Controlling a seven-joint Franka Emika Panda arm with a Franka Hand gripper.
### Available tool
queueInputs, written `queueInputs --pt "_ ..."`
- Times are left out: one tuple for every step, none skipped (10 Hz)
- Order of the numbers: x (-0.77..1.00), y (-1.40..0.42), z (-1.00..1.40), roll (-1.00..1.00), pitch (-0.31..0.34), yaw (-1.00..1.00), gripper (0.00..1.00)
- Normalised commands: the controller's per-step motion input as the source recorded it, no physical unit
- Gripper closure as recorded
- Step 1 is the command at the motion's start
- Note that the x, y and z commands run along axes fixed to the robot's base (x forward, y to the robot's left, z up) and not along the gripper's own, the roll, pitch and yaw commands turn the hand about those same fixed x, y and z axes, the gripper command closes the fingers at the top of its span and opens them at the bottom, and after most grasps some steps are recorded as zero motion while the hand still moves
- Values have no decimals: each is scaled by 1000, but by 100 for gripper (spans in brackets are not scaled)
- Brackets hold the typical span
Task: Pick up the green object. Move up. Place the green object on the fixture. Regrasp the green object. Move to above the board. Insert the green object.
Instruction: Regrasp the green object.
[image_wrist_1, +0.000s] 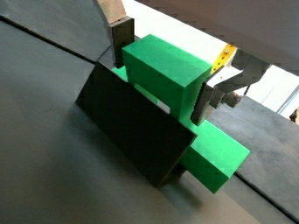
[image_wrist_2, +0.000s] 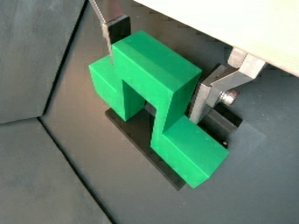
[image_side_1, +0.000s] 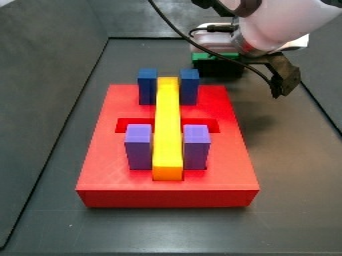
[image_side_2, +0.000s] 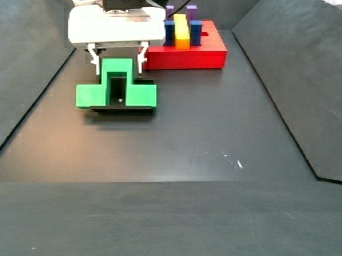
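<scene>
- Gripper (image_side_2: 118, 66) hung low over the dark floor, near the board's short end, with its silver fingers (image_wrist_2: 214, 90) on either side of the green object's (image_wrist_2: 149, 83) raised middle arm.
- Fingers straddled that arm in both wrist views, but the gripper was open, not clamped on the green object (image_wrist_1: 170, 74).
- Green object (image_side_2: 118, 90) sat on the fixture (image_wrist_1: 135, 127), whose dark upright plate stood against its side; the fixture's base plate (image_wrist_2: 146, 144) showed beneath it.
- Board (image_side_1: 167, 170), a red slab, lay on the floor carrying a long yellow bar (image_side_1: 167, 125), blue blocks (image_side_1: 147, 80) and purple blocks (image_side_1: 138, 145).
- Board (image_side_2: 201, 50) lay apart from the green object in a side view.
</scene>
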Motion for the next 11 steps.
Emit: queueInputs --pt "-17 20 0 0 0 0 0" --pt "0 0 0 0 0 0 0" --pt "0 0 0 0 0 0 100" --pt "0 0 0 0 0 0 100" --pt "0 0 0 0 0 0 100" --pt "0 0 0 0 0 0 100" --pt "0 0 0 0 0 0 100" --pt "0 0 0 0 0 0 100" --pt "0 0 0 0 0 0 100" --pt "0 0 0 0 0 0 100" --pt "0 0 0 0 0 0 100"
